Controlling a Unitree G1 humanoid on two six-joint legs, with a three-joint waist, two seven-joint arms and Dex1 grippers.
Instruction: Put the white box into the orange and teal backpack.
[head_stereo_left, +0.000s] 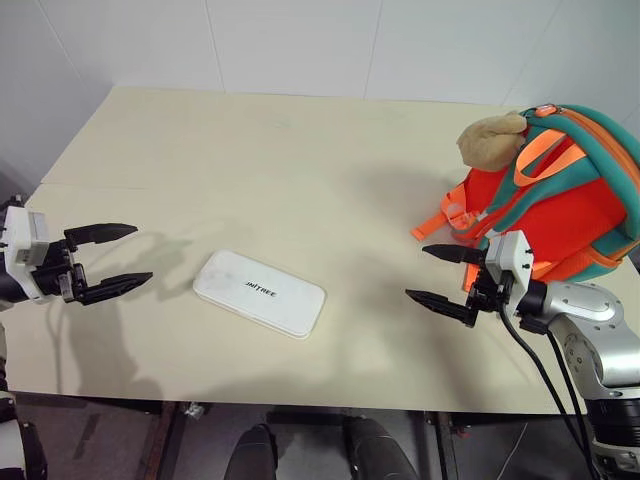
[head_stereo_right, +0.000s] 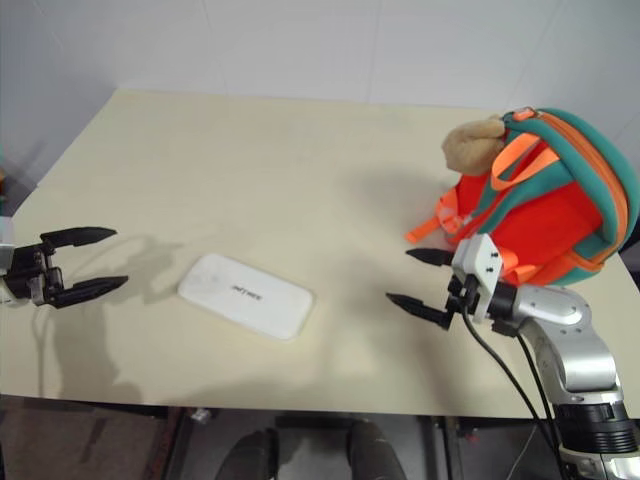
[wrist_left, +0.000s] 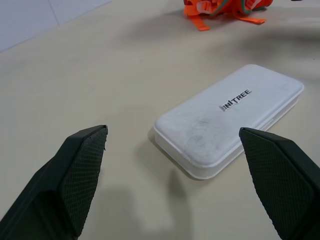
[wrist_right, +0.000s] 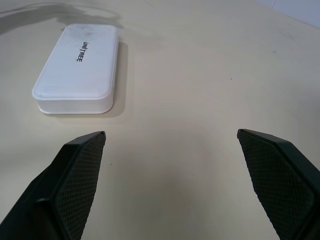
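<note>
Dark "UNITREE" lettering on the white box (wrist_left: 227, 125) lid, no other text

White box (head_stereo_left: 260, 292) with dark lettering sits on a pale cream table (head_stereo_left: 250, 160). The backpack (head_stereo_left: 570, 200) glows bright orange with teal edging, tan plush toy (head_stereo_left: 490, 140) on top. Black, cross-hatched fingers (wrist_left: 80, 175).
</note>
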